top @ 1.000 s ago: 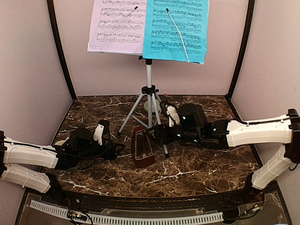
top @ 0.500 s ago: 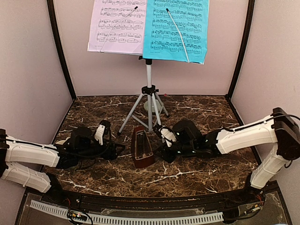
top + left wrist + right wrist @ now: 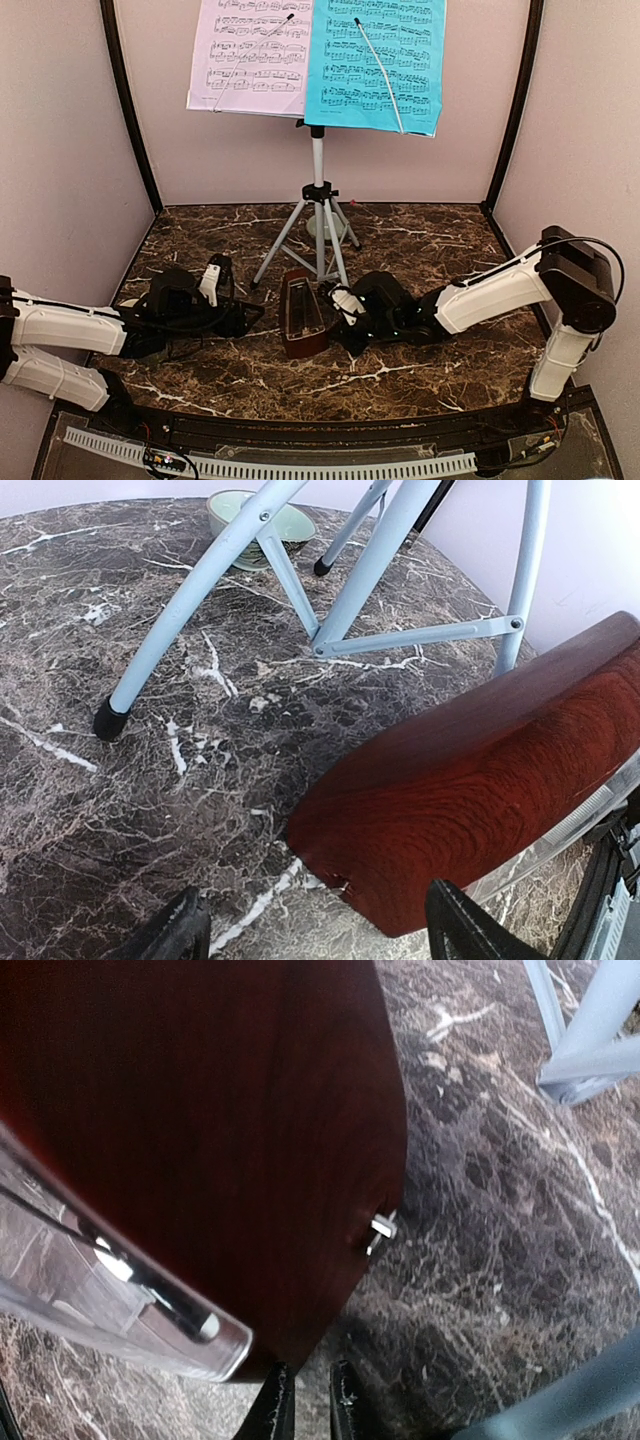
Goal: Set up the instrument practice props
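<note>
Two claws low on the worktop [image 3: 420, 360], one either side of the metronome [image 3: 302, 315]. Right claw [image 3: 308, 1405] pinched almost shut just right of the wood, nothing seen between its fingers; touching the base or just clear of it, hard to say. Left claw [image 3: 318, 932] spread wide and empty, close on the metronome's left. Metronome near the middle, just in front of the music stand [image 3: 318, 190] legs.

Likely step: settling the metronome in place, both sheets already up on the tray. Next move probably calls for a gentle nudge or a clean retreat, without clipping a stand leg.

Count: one metronome, one stand, two sheets, namely one lilac sheet [image 3: 250, 55] and one bright-blue sheet [image 3: 378, 65], plus one pale-green bowl [image 3: 258, 515] far behind the legs.
</note>
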